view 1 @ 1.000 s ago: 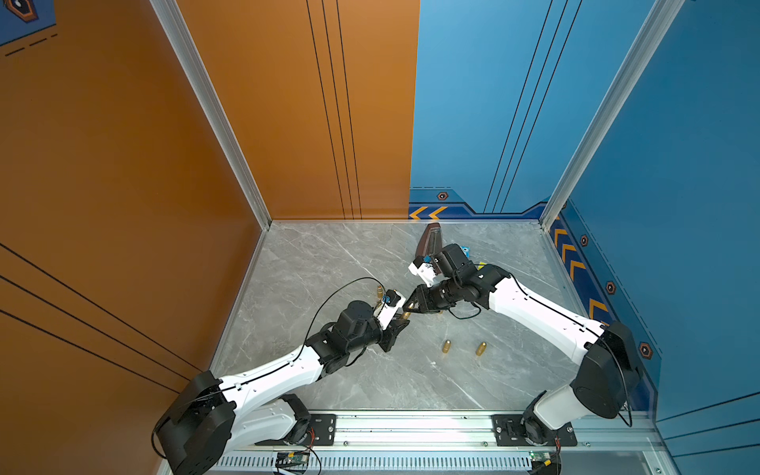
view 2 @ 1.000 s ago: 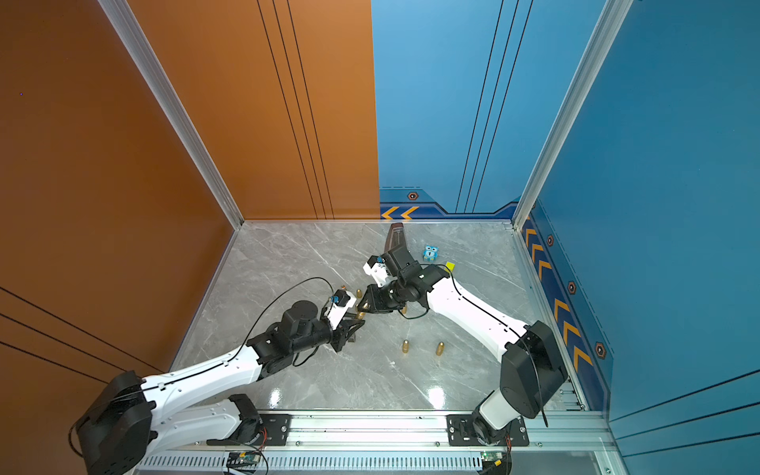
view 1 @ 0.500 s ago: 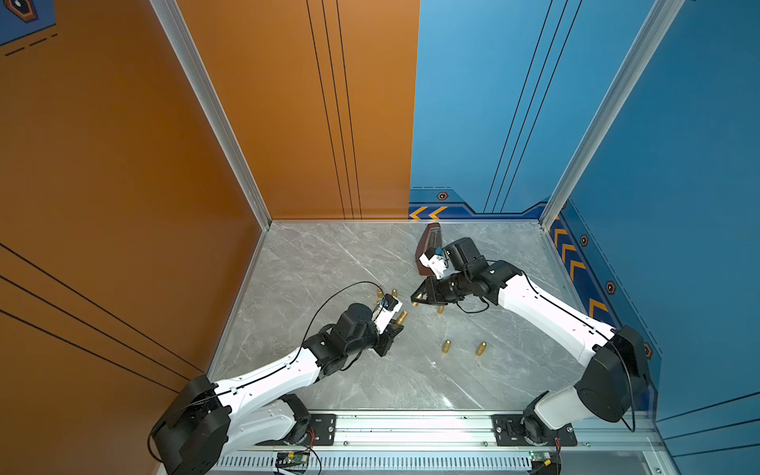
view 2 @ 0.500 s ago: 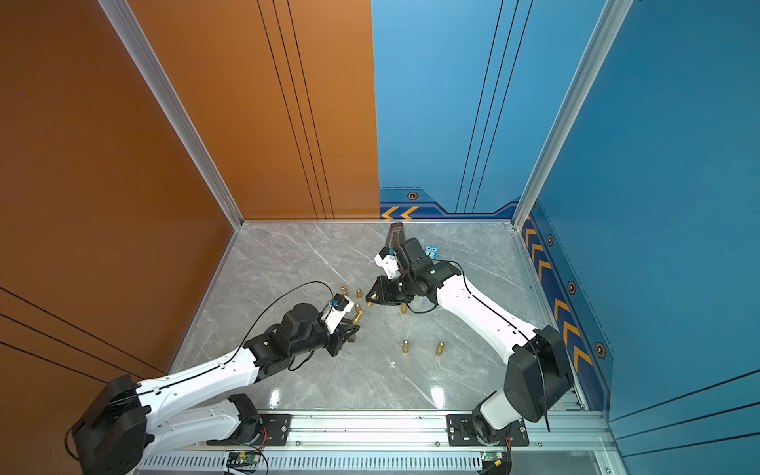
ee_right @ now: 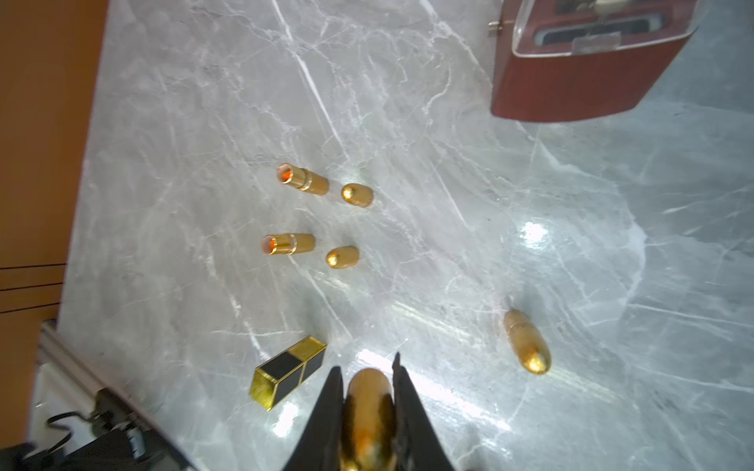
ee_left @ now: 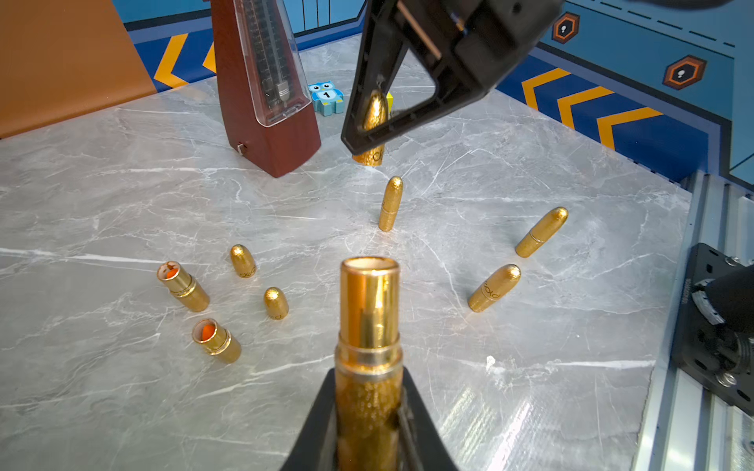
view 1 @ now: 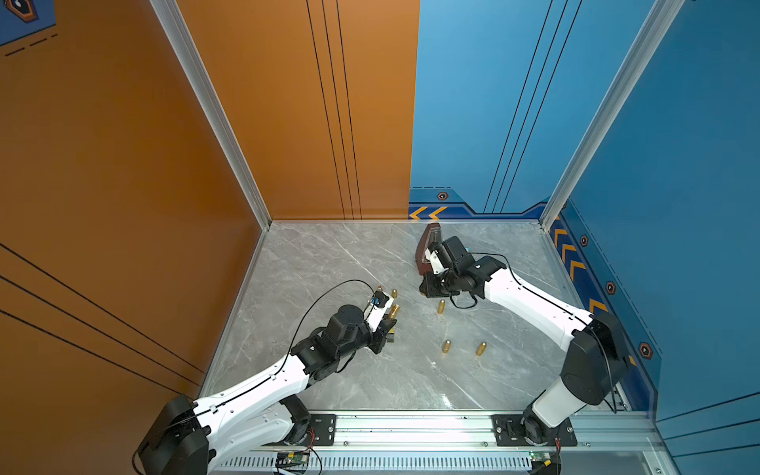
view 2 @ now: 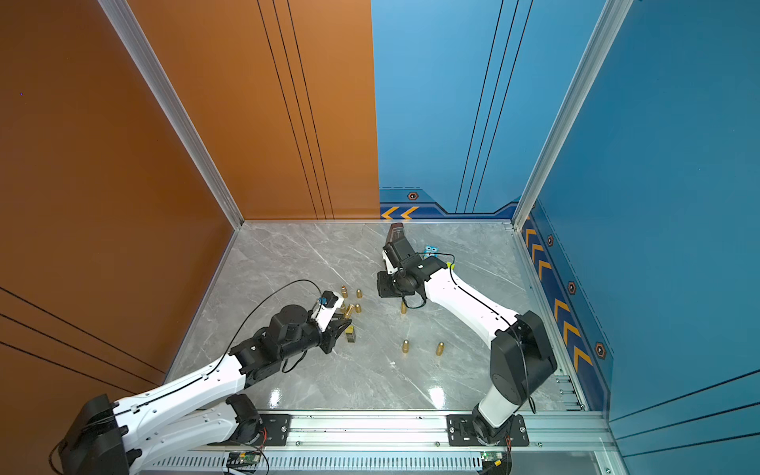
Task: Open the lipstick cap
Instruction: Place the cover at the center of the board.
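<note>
The left hand (ee_left: 369, 379) is closed tight around the glittery gold base of a lipstick (ee_left: 369, 301), held left of centre over the grey marble surface (view 1: 329, 263). The lipstick's shiny open end sticks out bare. Well apart, farther back and to the right, the right hand (ee_right: 367, 367) is clamped on the rounded gold cap (ee_right: 367, 412), near a brown metronome (ee_left: 265, 81). Just beyond the left hand stand open lipsticks (ee_left: 183, 285) (ee_left: 216, 340) with loose caps (ee_left: 242, 261) (ee_left: 276, 303) beside them. A black-and-gold square lipstick (ee_right: 289, 371) sits just beside the left hand. Capped lipsticks (ee_left: 390, 202) (ee_left: 540, 232) (ee_left: 493, 287) stand towards the centre and near right.
</note>
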{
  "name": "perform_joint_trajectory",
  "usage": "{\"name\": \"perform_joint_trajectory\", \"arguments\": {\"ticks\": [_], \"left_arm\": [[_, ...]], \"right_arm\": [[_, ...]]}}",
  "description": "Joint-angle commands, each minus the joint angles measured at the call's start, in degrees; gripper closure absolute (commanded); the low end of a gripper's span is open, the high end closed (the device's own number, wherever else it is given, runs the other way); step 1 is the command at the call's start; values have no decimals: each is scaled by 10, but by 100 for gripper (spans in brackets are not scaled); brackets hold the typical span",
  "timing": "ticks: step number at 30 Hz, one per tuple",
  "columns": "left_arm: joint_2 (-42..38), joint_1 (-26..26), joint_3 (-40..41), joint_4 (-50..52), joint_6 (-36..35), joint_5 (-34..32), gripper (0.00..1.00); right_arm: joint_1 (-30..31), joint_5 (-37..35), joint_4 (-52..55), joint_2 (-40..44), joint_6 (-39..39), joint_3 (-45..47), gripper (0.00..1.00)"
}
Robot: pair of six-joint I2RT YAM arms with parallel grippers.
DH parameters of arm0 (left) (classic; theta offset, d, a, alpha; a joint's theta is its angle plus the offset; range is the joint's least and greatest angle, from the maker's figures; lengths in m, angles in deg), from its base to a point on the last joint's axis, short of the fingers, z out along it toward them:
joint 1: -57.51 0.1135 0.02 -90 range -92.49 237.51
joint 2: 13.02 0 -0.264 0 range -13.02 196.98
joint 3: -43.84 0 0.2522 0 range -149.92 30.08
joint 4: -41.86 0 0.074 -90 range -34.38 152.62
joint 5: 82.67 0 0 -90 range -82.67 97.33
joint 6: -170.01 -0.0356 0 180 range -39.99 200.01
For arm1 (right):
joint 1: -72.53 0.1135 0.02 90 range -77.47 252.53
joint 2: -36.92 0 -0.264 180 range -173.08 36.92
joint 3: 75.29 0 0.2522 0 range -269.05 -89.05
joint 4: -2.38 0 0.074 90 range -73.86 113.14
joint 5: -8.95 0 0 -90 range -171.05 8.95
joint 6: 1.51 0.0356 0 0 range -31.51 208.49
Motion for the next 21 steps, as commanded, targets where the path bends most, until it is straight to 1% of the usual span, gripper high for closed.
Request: {"name": "perform_joint_trajectory", "arguments": {"ticks": [1,4,10,16,21], "left_arm": [[0,6,5,1,9,-29,100],[-4,12,9,-5,9,-46,100],[-8,29,23,-26,15,-46,100],[-11,41,31,-45,17,-49,100],[-8,49,26,-45,22,-42,100]], "right_arm": [[7,-89,14,-48,-17,-31,81],[13,-110,5,-91,-25,-52,81],[14,-138,-14,-157,-32,-85,82],[8,-146,-18,-215,-43,-134,82],[-2,-124,-26,-241,-41,-133,82]]}}
